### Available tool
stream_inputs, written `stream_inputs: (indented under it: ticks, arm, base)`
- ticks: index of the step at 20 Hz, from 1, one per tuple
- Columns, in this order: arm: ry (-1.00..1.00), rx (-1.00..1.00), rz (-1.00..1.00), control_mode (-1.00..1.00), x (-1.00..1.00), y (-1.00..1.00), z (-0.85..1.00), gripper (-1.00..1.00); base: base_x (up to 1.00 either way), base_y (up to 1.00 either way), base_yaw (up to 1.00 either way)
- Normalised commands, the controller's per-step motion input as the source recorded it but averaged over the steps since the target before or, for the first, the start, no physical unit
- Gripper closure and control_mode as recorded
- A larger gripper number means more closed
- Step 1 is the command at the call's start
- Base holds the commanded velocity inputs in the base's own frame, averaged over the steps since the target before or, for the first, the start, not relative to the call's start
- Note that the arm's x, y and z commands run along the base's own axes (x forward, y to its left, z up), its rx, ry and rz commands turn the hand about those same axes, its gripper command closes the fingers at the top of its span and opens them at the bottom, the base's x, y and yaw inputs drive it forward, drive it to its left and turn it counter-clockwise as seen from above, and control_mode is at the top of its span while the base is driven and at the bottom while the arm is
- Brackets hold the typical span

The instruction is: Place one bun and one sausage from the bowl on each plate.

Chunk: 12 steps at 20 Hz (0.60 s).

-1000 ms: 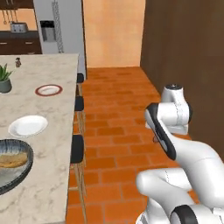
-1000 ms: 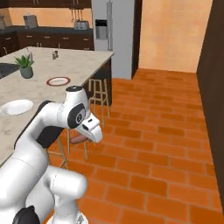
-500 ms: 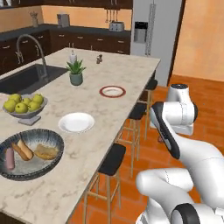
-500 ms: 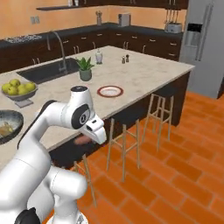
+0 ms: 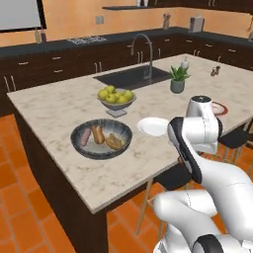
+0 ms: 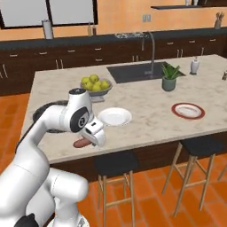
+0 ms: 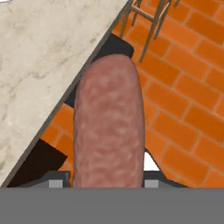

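Note:
My gripper (image 6: 85, 142) is shut on a reddish-brown sausage (image 6: 79, 143), held just off the island's near edge, left of the plain white plate (image 6: 115, 117). In the hand view the sausage (image 7: 109, 127) stands up between the fingertips of the gripper (image 7: 103, 183), over the counter edge and brick floor. The dark grey bowl (image 5: 99, 154) sits on the island with another sausage (image 5: 85, 137) and two buns (image 5: 98, 133) inside. The white plate (image 5: 153, 126) lies right of the bowl. The red-rimmed plate (image 6: 188, 110) lies further right. Both plates are bare.
A pedestal bowl of yellow-green apples (image 5: 116, 96) stands behind the grey bowl. A sink with a tall faucet (image 6: 150, 46) and a potted plant (image 6: 168, 77) lie further back. Stools (image 6: 116, 170) stand under the island's near edge, on the orange brick floor.
The whole picture has shifted: the base has driven and turned along the island, so the bowl, apples and sink have come into view. The sausage stays in my gripper.

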Motion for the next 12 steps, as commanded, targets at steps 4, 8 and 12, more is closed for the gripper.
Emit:
stream_inputs:
  ticks: [4,8,12]
  arm:
    - [0.00,0.00,0.00,1.00,0.00,0.00,0.00,1.00]
    - [0.00,0.00,0.00,1.00,0.00,0.00,0.00,1.00]
    - [0.00,0.00,0.00,1.00,0.00,0.00,0.00,1.00]
  base:
    - [0.97,-0.80,0.38]
    - [0.96,0.02,0.15]
    - [0.68,0.71,0.04]
